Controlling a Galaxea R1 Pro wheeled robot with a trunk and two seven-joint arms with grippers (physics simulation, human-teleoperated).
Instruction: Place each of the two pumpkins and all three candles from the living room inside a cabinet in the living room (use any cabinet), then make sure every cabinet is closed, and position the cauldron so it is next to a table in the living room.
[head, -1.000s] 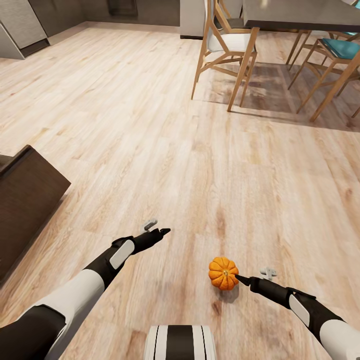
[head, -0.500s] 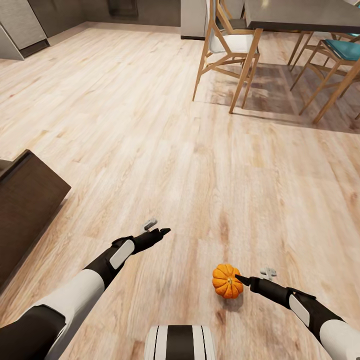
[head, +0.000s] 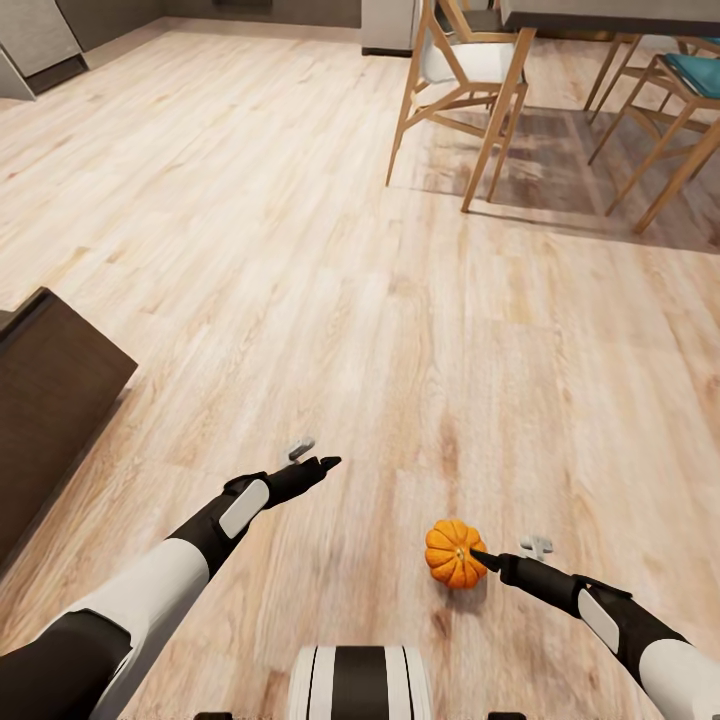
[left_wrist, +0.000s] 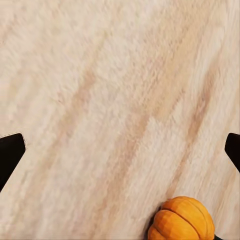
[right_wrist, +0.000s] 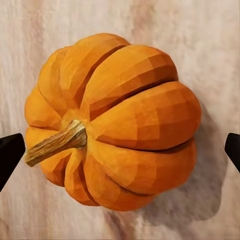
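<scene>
A wide wooden floor was seen, with a dark brown cabinet at its left edge and chairs far off at the top. One pumpkin lay on the floor, near the robot and well apart from the cabinet. The right gripper was held right at the pumpkin with its fingers spread wide on each side, not closed on it. The left gripper was held open over bare floor. For a good pick, the round middle should be squeezed, not the stem.
</scene>
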